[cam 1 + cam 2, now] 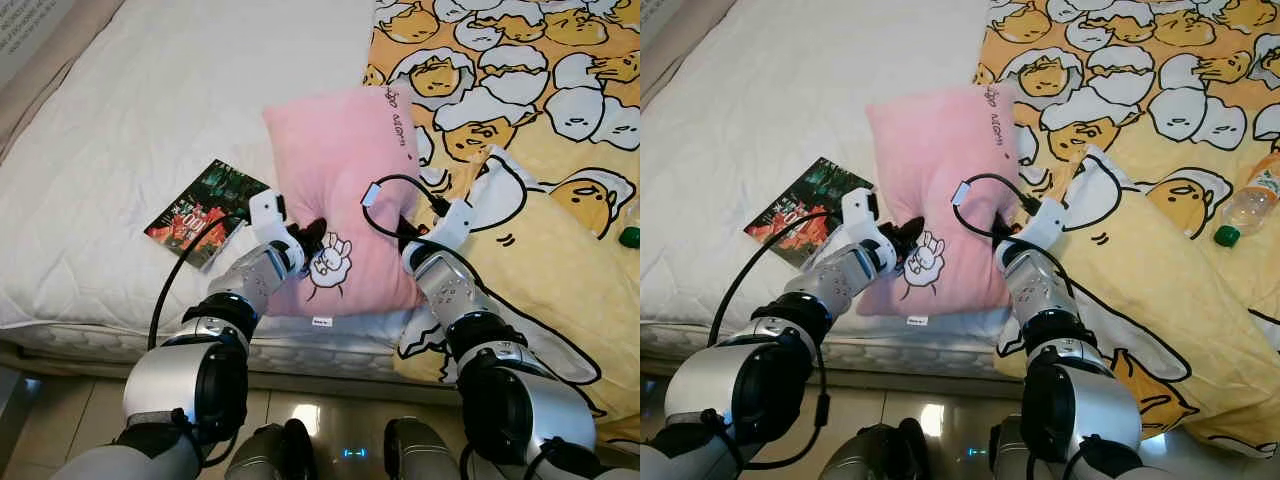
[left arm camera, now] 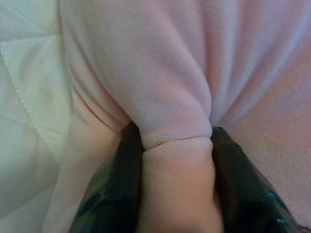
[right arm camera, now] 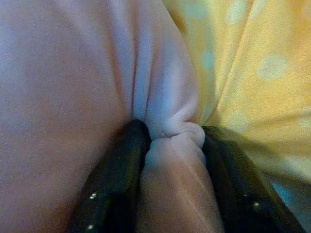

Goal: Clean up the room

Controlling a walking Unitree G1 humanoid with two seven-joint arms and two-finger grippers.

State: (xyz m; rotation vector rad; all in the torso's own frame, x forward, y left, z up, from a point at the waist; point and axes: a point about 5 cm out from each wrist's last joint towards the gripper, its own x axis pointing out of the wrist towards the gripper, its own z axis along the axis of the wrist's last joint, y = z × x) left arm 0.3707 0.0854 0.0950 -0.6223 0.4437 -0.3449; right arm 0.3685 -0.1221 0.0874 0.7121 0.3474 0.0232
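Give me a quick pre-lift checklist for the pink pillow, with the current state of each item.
1. Left gripper shut on a fold of the pink pillow: ok.
2. Right gripper shut on pillow fabric: ok.
3. Right grip free of the yellow blanket: ok, though the blanket lies right beside it.
4. Magazine off the pillow: ok, beside it.
5. Plastic bottle away from the pillow: ok.

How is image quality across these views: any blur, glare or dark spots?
Eye views: sharp and evenly lit, with a small glare patch on the floor. Left wrist view: soft close-up focus, left pincer shut on a fold of the pillow. Right wrist view: dimmer, slightly blurred, right pincer pinching the pillow beside the blanket.
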